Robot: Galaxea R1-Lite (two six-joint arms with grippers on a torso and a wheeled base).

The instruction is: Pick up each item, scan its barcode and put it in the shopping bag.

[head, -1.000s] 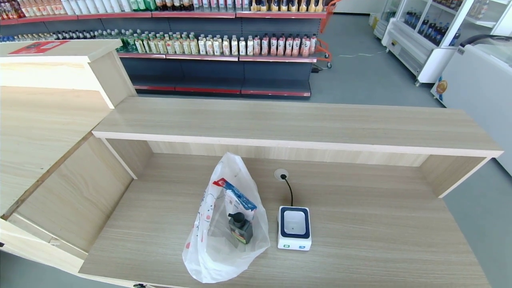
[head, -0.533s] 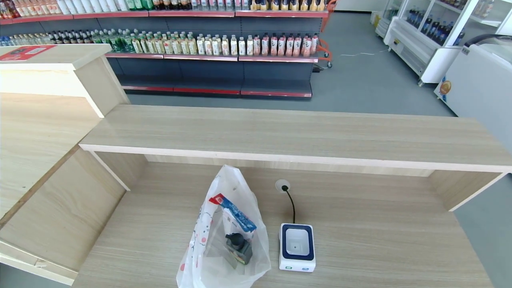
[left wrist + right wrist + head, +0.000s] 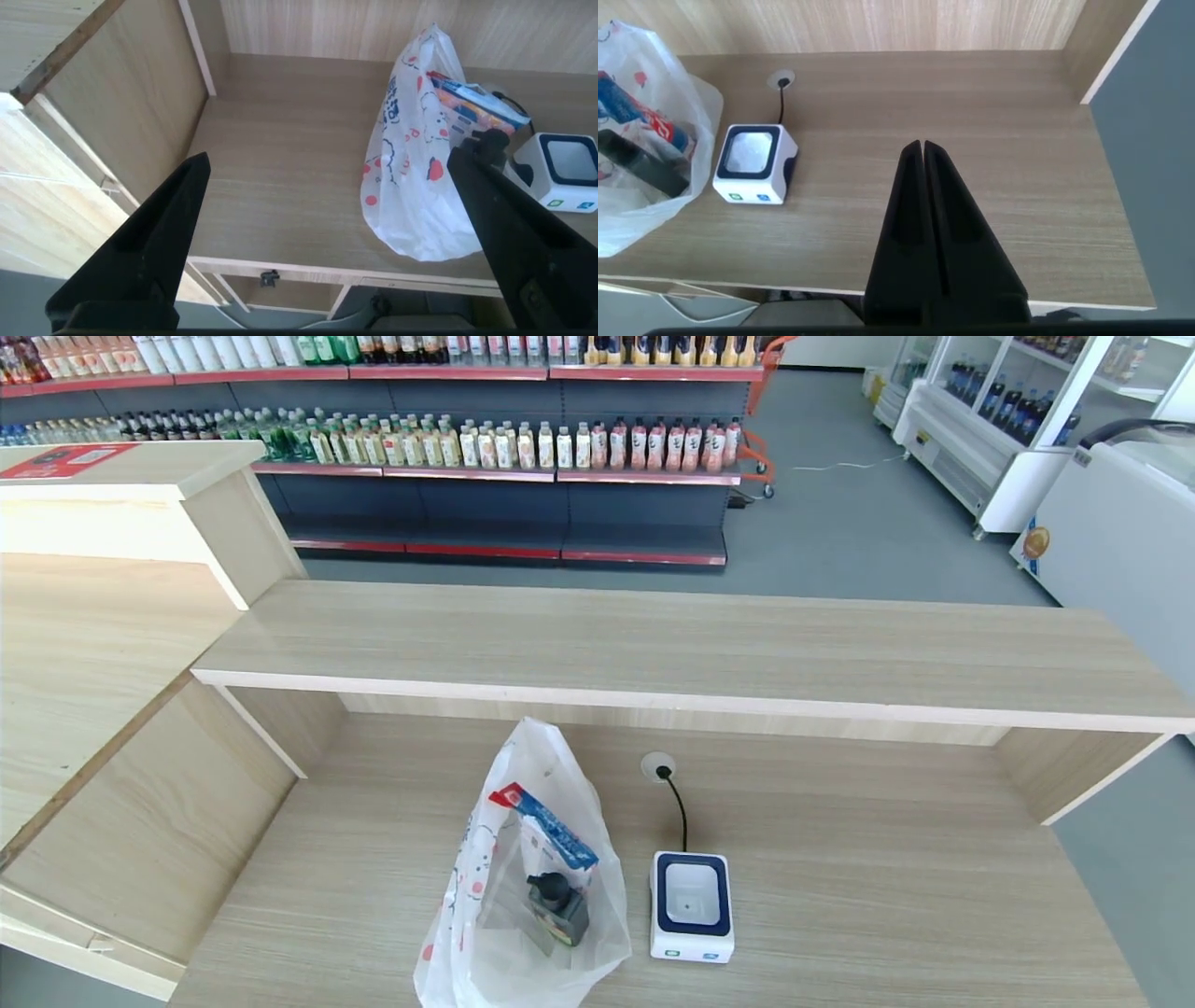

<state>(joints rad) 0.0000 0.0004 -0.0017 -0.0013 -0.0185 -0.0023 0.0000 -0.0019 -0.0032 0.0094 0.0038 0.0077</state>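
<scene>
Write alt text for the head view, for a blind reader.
A white plastic shopping bag stands on a wooden checkout counter, holding a blue-and-white packet and a dark bottle. A white barcode scanner sits beside it on the robot's right. Behind, shelves of drinks bottles line the shop.

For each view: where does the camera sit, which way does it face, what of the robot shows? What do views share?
Head view: on the head, facing forward and down at shopping bag and scanner.
Left wrist view: on the left arm, past the open left gripper toward the bag.
Right wrist view: past the shut right gripper toward the scanner.
All share bag and scanner.
</scene>
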